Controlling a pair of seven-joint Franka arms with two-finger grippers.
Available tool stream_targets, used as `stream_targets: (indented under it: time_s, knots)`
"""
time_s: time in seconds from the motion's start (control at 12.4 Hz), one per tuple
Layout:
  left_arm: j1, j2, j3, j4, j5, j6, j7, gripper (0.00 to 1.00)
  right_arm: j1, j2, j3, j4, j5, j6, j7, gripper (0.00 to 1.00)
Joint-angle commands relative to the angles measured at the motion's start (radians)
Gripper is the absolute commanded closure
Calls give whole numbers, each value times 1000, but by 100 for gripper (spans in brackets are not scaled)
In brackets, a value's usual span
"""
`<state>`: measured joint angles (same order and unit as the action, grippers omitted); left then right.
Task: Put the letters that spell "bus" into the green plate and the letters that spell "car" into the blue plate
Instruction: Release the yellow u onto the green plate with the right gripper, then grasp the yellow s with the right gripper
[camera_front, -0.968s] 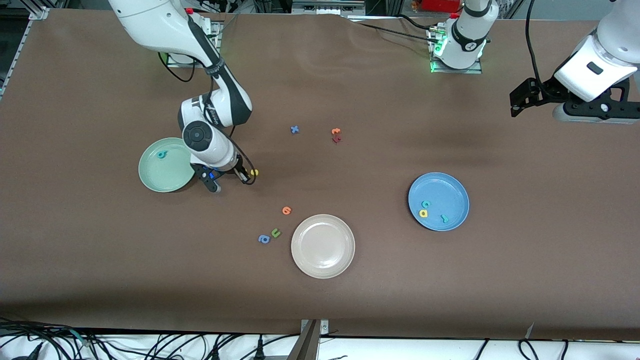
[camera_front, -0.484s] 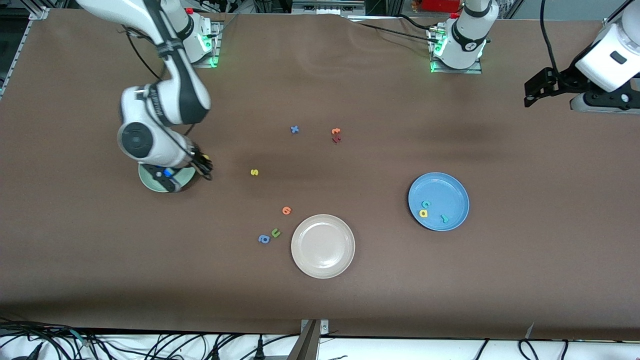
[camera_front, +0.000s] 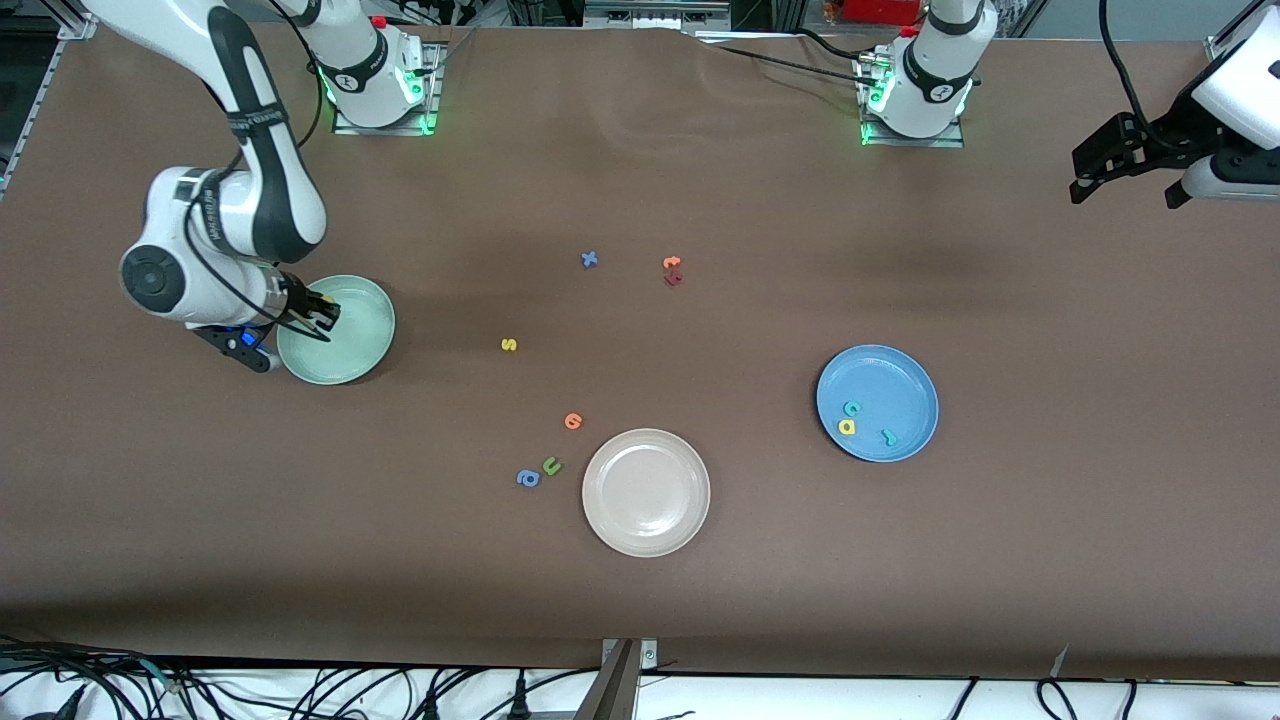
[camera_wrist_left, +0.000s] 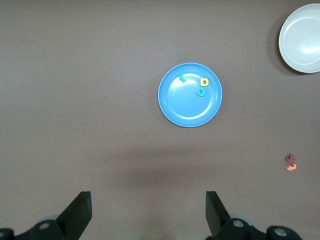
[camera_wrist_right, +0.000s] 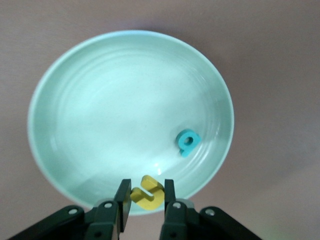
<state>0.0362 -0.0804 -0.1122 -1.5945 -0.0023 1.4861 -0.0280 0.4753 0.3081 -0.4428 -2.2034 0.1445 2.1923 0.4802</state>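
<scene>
My right gripper (camera_front: 322, 312) is shut on the yellow "u" (camera_wrist_right: 151, 184) and holds it just above the green plate (camera_front: 362, 335), close to its rim. The teal "b" (camera_wrist_right: 188, 142) lies in that plate (camera_wrist_right: 100, 110); the gripper hides it in the front view. The yellow "s" (camera_front: 509, 344) lies on the table, between the green plate and the middle. The blue plate (camera_front: 905, 385) holds the teal "c" (camera_front: 852, 408), yellow "a" (camera_front: 846, 427) and teal "r" (camera_front: 888, 436). My left gripper (camera_front: 1125, 185) hangs open and empty, high over the left arm's end of the table.
A beige plate (camera_front: 646, 492) sits nearer the front camera. An orange letter (camera_front: 573, 421), a green "u" (camera_front: 551, 465) and a blue "a" (camera_front: 528, 478) lie beside it. A blue "x" (camera_front: 590, 259) and orange and red letters (camera_front: 672, 270) lie toward the bases.
My right gripper has swung from beside the yellow "s" over to the green plate, carrying the yellow "u". The left gripper has drifted farther toward its end of the table.
</scene>
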Motion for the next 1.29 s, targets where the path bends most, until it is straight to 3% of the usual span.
stream_targets:
  time_s: [0.0,0.08,0.16,0.24,0.48,0.73,0.89,1.21]
  knots:
    - [2,35,-15,33,-19,-26,22,0,12,29,7,-45,9,96,-20,78]
    - [10,33,-9,60,-19,-26,16,0,11,31,7,-44,9,102,-20,57]
    - [7,42,-9,95,-18,-21,20,0,12,26,7,-44,9,98,-20,14]
    - [2,48,-10,94,-21,-20,8,0,12,16,7,-42,9,90,-20,2]
    - [-16,87,-23,103,-21,-17,5,0,17,-56,12,28,10,-71,26,2]
    - [-18,90,-24,99,-22,-18,10,0,20,-81,120,154,12,-187,284,2]
    - [-19,108,-26,110,-21,-17,8,0,22,-52,214,192,13,-126,487,2]
    - [-18,117,-24,137,-21,-17,22,0,34,61,349,194,17,119,759,4]
